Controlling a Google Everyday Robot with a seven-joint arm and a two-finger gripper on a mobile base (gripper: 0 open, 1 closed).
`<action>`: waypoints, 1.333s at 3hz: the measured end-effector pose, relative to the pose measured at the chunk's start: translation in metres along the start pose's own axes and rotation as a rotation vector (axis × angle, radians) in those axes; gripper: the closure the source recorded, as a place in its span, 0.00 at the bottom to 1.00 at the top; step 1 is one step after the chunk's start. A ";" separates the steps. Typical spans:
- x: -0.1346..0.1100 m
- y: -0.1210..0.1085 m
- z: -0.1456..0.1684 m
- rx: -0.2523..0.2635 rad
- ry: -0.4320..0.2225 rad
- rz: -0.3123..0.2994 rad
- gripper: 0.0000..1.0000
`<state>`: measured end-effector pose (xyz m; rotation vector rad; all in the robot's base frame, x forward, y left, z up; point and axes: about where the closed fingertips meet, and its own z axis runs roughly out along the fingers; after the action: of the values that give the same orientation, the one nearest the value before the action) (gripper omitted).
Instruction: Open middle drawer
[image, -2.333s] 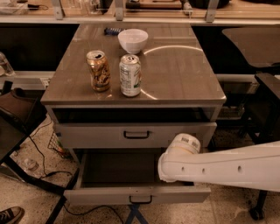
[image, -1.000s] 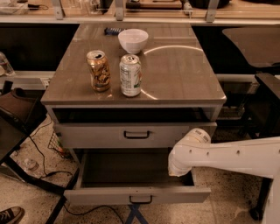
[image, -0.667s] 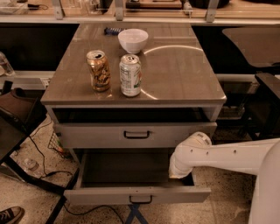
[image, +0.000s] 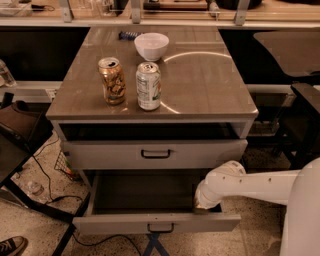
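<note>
— Grey inside and out, that middle drawer (image: 145, 192). It's standing well out of the cabinet (image: 210, 95), under the taller-fronted drawer (image: 100, 154), with its front nearest us.
— Has it come any further in the last couple of seconds?
— Not that I can see. The front sits where it sat. What's moved is the white arm (image: 260, 185): a moment ago it reached further across the drawer, and it has since slid back toward the right side.
— So the pulling's done?
— I'd judge not. The drawer looks only partly open, and the arm seems to be still at it.
— And the gripper?
— The gripper (image: 202, 204) is down at the drawer's right end, low inside, just behind the front panel. It's closed; whether it has hold of anything, I can't tell; the wrist covers it.
— Which way does the drawer lie?
— Its long axis runs left to right, parallel with the cabinet's front edge. It opens straight toward us. The small black handle (image: 161, 228) is centred on the near face, its bar along that same line.
</note>
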<state>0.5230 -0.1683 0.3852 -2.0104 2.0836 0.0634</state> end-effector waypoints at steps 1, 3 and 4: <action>0.003 0.018 0.011 -0.016 -0.038 -0.003 1.00; -0.003 0.103 -0.006 -0.062 -0.071 -0.036 1.00; -0.005 0.108 -0.008 -0.069 -0.067 -0.043 1.00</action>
<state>0.4152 -0.1601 0.3795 -2.0623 2.0228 0.1942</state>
